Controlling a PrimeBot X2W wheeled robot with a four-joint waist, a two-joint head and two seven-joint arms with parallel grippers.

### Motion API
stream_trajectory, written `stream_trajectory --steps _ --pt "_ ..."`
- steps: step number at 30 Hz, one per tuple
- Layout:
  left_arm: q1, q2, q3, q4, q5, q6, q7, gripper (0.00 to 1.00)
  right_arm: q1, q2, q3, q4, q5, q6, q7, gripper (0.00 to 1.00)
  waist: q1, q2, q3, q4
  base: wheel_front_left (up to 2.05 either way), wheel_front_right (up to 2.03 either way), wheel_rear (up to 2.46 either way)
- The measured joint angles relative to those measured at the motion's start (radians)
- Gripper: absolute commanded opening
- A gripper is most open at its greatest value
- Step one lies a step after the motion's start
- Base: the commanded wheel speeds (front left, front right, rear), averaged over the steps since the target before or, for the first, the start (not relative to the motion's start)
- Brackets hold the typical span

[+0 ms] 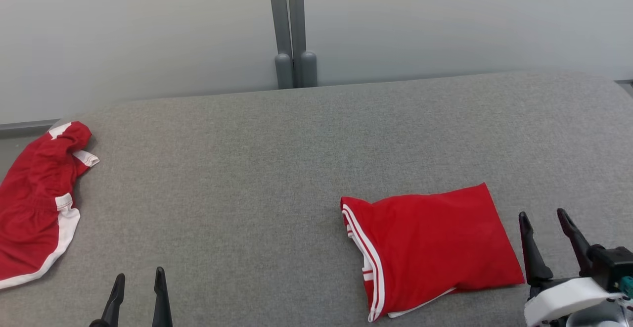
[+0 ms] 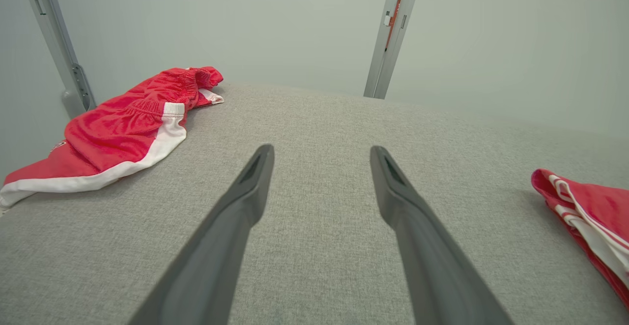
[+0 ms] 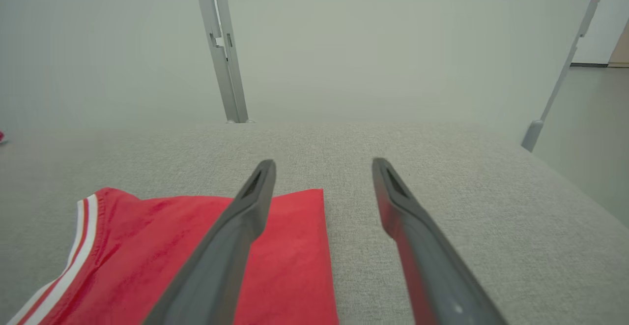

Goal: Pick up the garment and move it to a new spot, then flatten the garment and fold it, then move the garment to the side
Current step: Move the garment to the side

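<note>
The biggest thing I have on screen is the table [image 1: 257, 159], covered in grey woven cloth with a fine, felt-like grain and a soft rounded far edge. Behind it stands a smooth, pale wall [image 1: 148, 30], split by a slim grey metal post [image 1: 292, 25] with two rounded feet.

The folded garment [image 1: 435, 248] lies on the near right part of the table, well apart from the other cloth. It is bright red, smooth-knit fabric pressed into a flat, rough rectangle, slightly puffed. Its long axis runs across the table from my left to my right, the right end angled a little away from me. The left end carries narrow white stripes along its edge, with white layers peeking out beneath; the right end is plain red with a sharp far corner.

At the table's left edge lie crumpled red shorts [image 1: 34, 203], shinier fabric with a broad white band along the border and a gathered elastic waist, bunched at the far end.

My right gripper [image 1: 542, 213] sits just beside the folded garment's right edge, its long dark tapered fingers spread apart and holding nothing; I cannot tell whether a finger grazes the cloth. My left gripper [image 1: 140, 272] hangs above bare grey fabric between the two red pieces, fingers likewise parted and empty.
</note>
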Motion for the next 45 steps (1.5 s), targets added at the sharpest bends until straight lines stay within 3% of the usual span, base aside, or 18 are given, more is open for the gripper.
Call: stream_trajectory --steps 2,6,12,18,19,24,29,37,45 --pt "-0.005 0.000 -0.007 0.001 -0.002 0.000 0.000 1.00 -0.041 -0.017 0.019 0.088 0.040 0.000 0.001 1.00 0.0000 0.0000 0.006 0.001 0.00 0.00 0.00" --pt "-0.016 0.000 -0.028 0.005 -0.015 0.001 0.000 1.00 -0.150 -0.075 0.087 0.268 0.081 0.000 0.141 1.00 0.0000 0.0000 0.014 0.017 0.00 0.00 0.00" --pt "-0.030 0.000 -0.064 0.009 -0.024 0.005 0.000 1.00 -0.306 -0.107 0.167 0.482 0.121 0.000 0.322 1.00 0.0000 0.0000 0.039 0.051 0.00 0.00 0.00" --pt "-0.063 0.000 -0.081 0.012 -0.021 0.006 0.000 1.00 -0.395 -0.110 0.237 0.593 0.228 0.000 0.433 1.00 0.0000 0.0000 0.080 0.085 0.00 0.00 0.00" --pt "-0.067 0.000 -0.077 0.011 -0.021 0.006 0.000 1.00 -0.406 -0.111 0.240 0.594 0.263 0.000 0.438 0.00 0.0000 0.0000 0.088 0.090 0.00 0.00 0.00" --pt "-0.086 0.000 -0.068 -0.008 -0.022 0.010 0.000 1.00 -0.478 -0.148 0.303 0.564 0.357 0.000 0.443 0.00 0.0000 0.0000 0.127 0.089 0.00 0.00 0.00" --pt "-0.139 0.000 -0.075 -0.018 -0.003 0.008 -0.001 1.00 -0.633 -0.235 0.343 0.556 0.344 0.001 0.374 0.00 0.0000 0.0000 0.168 0.043 0.00 0.00 0.00" --pt "-0.253 -0.001 -0.121 -0.057 0.041 -0.003 -0.001 1.00 -0.881 -0.347 0.282 0.717 0.269 0.001 0.314 0.00 0.0001 0.0000 0.302 -0.022 0.00 0.00 0.00" --pt "-0.269 0.005 -0.122 -0.107 0.062 -0.004 -0.001 1.00 -1.013 -0.494 0.206 0.861 0.205 0.000 0.291 0.00 0.0001 0.0000 0.445 -0.040 0.00 0.00 0.00"
